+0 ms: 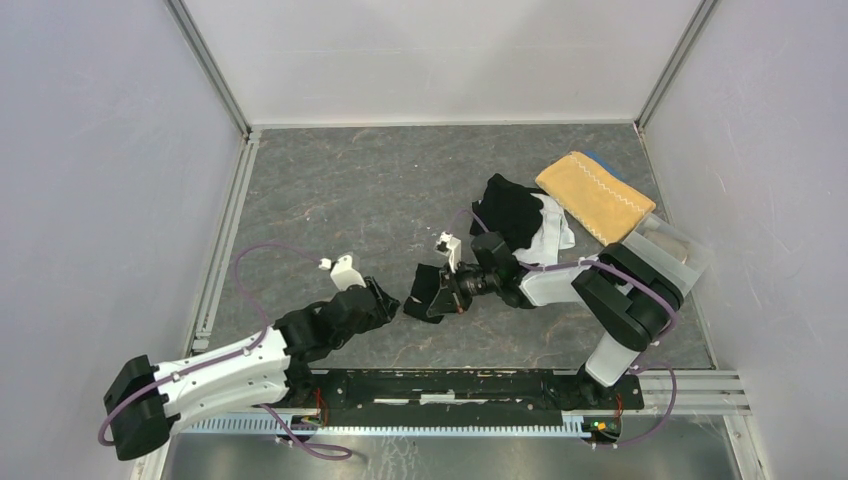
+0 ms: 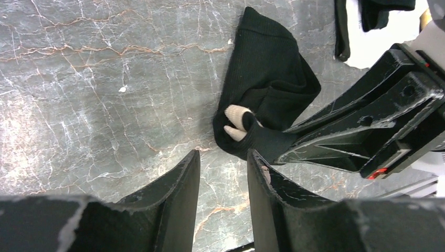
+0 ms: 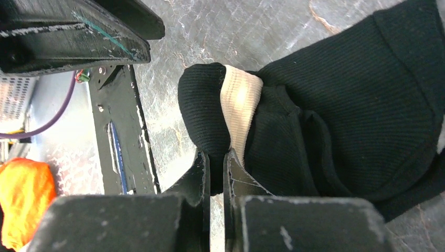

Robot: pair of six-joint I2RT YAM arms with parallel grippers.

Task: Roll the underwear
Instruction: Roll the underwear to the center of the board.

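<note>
A small black underwear [image 1: 420,287] with a beige band [image 3: 240,100] lies crumpled on the dark stone table, near the middle front. My right gripper [image 3: 216,157] is shut on a fold at the near edge of this garment [image 3: 341,105]. In the left wrist view the same black piece [image 2: 267,84] lies just beyond my left gripper [image 2: 223,153], which stands open over bare table with nothing between its fingers. From above, the left gripper [image 1: 390,300] is just left of the garment and the right gripper [image 1: 435,293] is at its right side. More underwear, black and white, is piled [image 1: 525,220] further back.
A mustard-yellow towel [image 1: 595,195] lies at the back right, with a clear plastic tray [image 1: 668,250] beside it near the right wall. The arms' black base rail [image 1: 450,385] runs along the front edge. An orange object [image 3: 21,202] shows beyond the rail.
</note>
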